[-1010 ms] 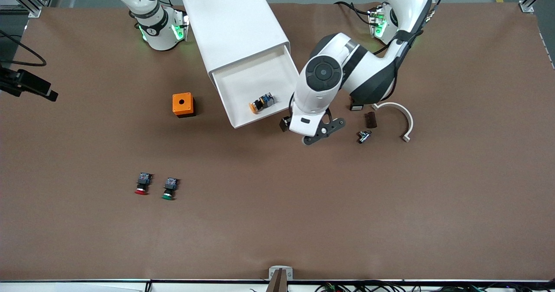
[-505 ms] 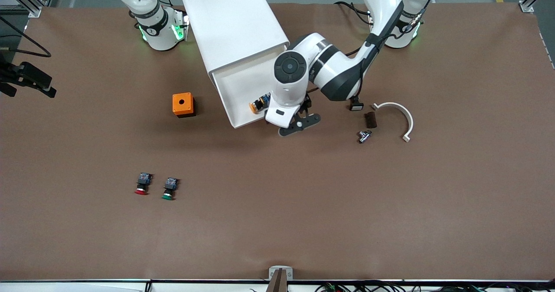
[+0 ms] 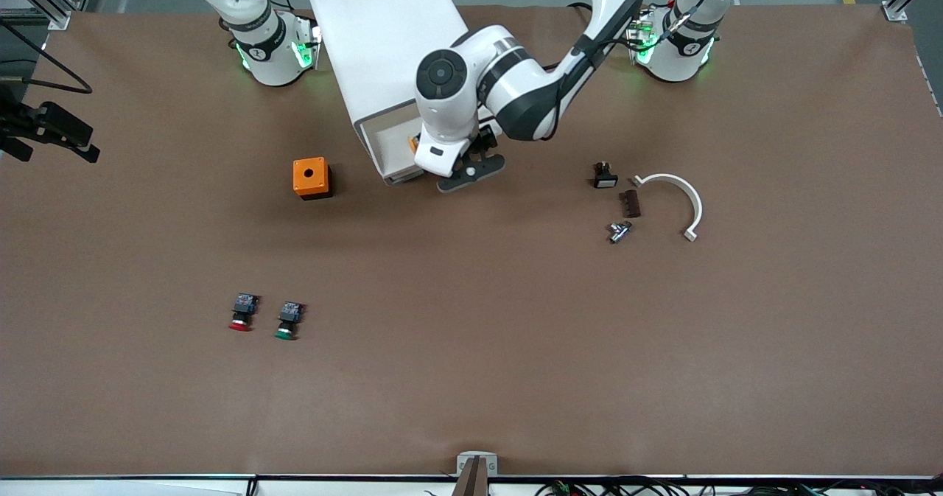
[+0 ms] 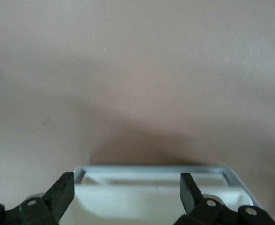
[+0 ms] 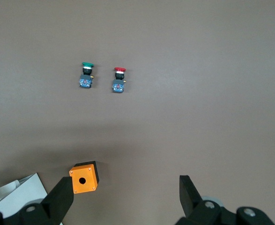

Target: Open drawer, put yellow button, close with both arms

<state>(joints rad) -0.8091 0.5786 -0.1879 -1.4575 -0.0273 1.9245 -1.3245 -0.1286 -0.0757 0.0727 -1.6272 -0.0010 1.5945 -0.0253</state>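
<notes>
The white cabinet [image 3: 390, 46] lies at the robots' end of the table. Its top drawer [image 3: 385, 147] sticks out about halfway toward the front camera. My left gripper [image 3: 451, 164] is at the drawer's front, open and empty. In the left wrist view the left gripper [image 4: 126, 183] has its fingers [image 4: 64, 187] spread to either side of the drawer's front rim [image 4: 151, 169]. Only a sliver of the yellow button [image 3: 413, 142] shows in the drawer beside my left hand. My right gripper [image 5: 124, 185] is open and empty, high over the table, at the left edge of the front view.
An orange box with a hole [image 3: 311, 177] stands beside the drawer, toward the right arm's end; it also shows in the right wrist view [image 5: 84, 177]. The red button [image 3: 239, 313] and green button [image 3: 288, 320] lie nearer the camera. Small parts [image 3: 605, 177] and a white arc [image 3: 681, 201] lie toward the left arm's end.
My left gripper has moved from beside the drawer to its front and on toward the cabinet. The drawer has slid partway in, hiding most of the yellow button.
</notes>
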